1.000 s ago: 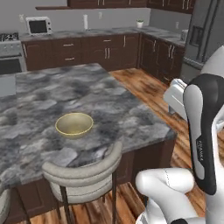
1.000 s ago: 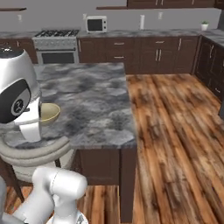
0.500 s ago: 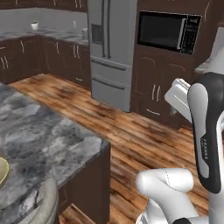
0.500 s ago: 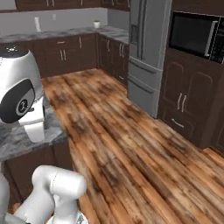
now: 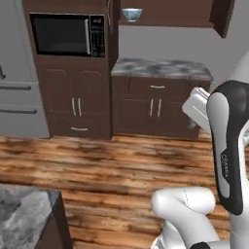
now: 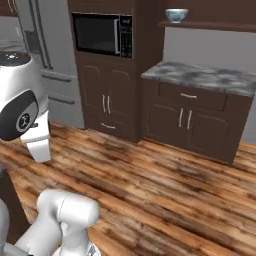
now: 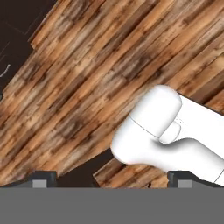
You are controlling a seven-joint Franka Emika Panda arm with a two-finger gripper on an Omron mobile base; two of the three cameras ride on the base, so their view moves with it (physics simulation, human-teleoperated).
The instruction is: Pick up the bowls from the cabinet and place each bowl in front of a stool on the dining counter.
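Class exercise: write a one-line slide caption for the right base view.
Patterned bowl waits on the wall cabinet's shelf above a small marbled worktop, microwave to its left.

Base turned from dining counter (image 5: 24, 219); views now face cabinet (image 6: 210, 20) holding patterned bowl (image 5: 131, 14).

patterned bowl (image 5: 131, 14) on cabinet shelf (image 5: 165, 22), top centre; microwave (image 5: 67, 35) upper left | marbled worktop (image 5: 160, 68) right of it | dining counter (image 5: 22, 216) corner lower left
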